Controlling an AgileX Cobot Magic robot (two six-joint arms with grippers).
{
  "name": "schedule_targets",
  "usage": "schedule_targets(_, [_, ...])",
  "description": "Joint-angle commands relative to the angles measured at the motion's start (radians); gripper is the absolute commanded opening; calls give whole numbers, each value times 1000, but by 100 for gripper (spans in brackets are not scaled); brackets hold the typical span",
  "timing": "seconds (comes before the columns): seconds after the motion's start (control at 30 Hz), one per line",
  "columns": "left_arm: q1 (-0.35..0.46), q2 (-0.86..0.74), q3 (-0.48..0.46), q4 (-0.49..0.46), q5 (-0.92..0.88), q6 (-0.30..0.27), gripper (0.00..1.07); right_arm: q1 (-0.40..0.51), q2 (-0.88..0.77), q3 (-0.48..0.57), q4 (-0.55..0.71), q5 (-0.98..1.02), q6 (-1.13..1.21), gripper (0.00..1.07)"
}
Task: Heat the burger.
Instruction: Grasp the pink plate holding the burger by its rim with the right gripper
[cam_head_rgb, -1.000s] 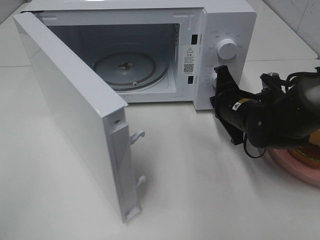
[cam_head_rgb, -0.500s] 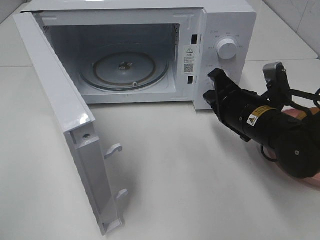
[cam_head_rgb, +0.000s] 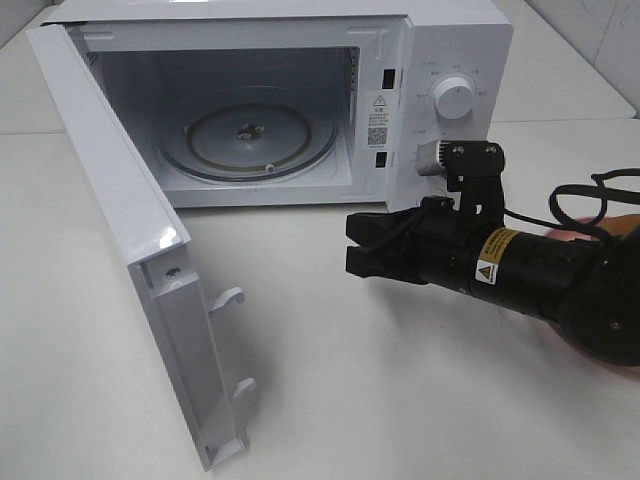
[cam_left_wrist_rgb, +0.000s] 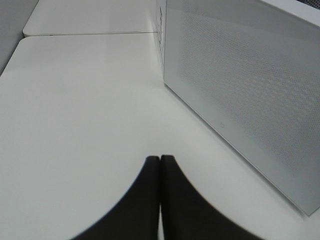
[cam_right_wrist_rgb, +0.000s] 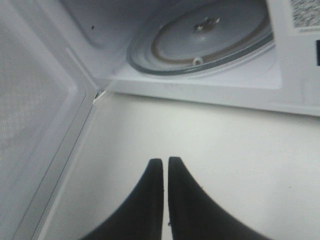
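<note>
White desk (cam_head_rgb: 400, 400); a boxy white microwave oven (cam_head_rgb: 460, 40) stands on it with its door (cam_head_rgb: 110, 200) swung wide and its round glass turntable (cam_head_rgb: 250, 135) bare, so the step in hand reads as fetching the burger. The black right gripper (cam_head_rgb: 352, 245) hangs just before the cavity with jaws pressed together on nothing; next it must part them and go for the burger, which is partly hidden behind that arm. Only the left wrist view shows the left gripper (cam_left_wrist_rgb: 160, 160), likewise closed and empty, beside a perforated white panel (cam_left_wrist_rgb: 250, 75).

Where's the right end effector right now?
Exterior high view: right end effector hovers above the table, right of centre, in front of the open microwave.
</note>
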Motion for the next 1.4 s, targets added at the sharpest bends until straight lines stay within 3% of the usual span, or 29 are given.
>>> schedule_targets(0.03, [-1, -20, 3, -1, -9, -7, 0, 2, -36, -20, -51, 45, -30, 6])
schedule_targets(0.4, [-1, -20, 3, -1, -9, -7, 0, 2, -155, -142, -158, 446, -41, 6])
schedule_targets(0.7, [-1, -20, 3, -1, -9, -7, 0, 5, -205, -214, -462, 788, 277, 7])
schedule_targets(0.93, [-1, -20, 3, -1, -9, -7, 0, 5, -220, -214, -581, 821, 440, 7])
schedule_targets(1.4, [-1, -20, 3, -1, -9, -7, 0, 5, -220, -214, -583, 841, 440, 8])
